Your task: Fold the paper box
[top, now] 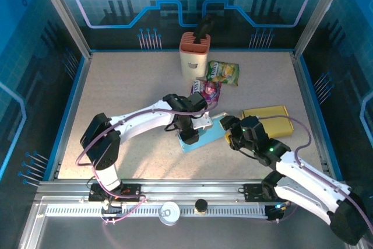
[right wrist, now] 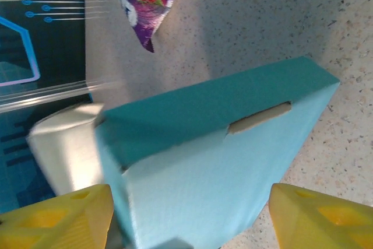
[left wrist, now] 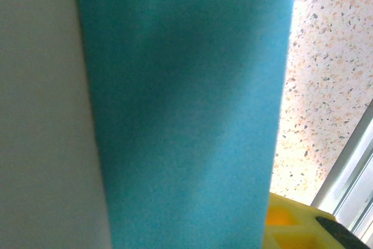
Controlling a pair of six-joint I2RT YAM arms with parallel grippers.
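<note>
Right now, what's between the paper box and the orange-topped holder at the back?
A purple snack packet lies between the paper box and the orange-topped holder, right beside the left arm at its wrist. The top view shows it.

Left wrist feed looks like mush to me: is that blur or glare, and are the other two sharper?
Left wrist: the paper box sits too close, so it's out of focus, and the table beside it is blown out. Right wrist: box and its slot crisp, yellow fingers slightly soft. Top external: evenly lit, sharp, only soft shadows.
</note>
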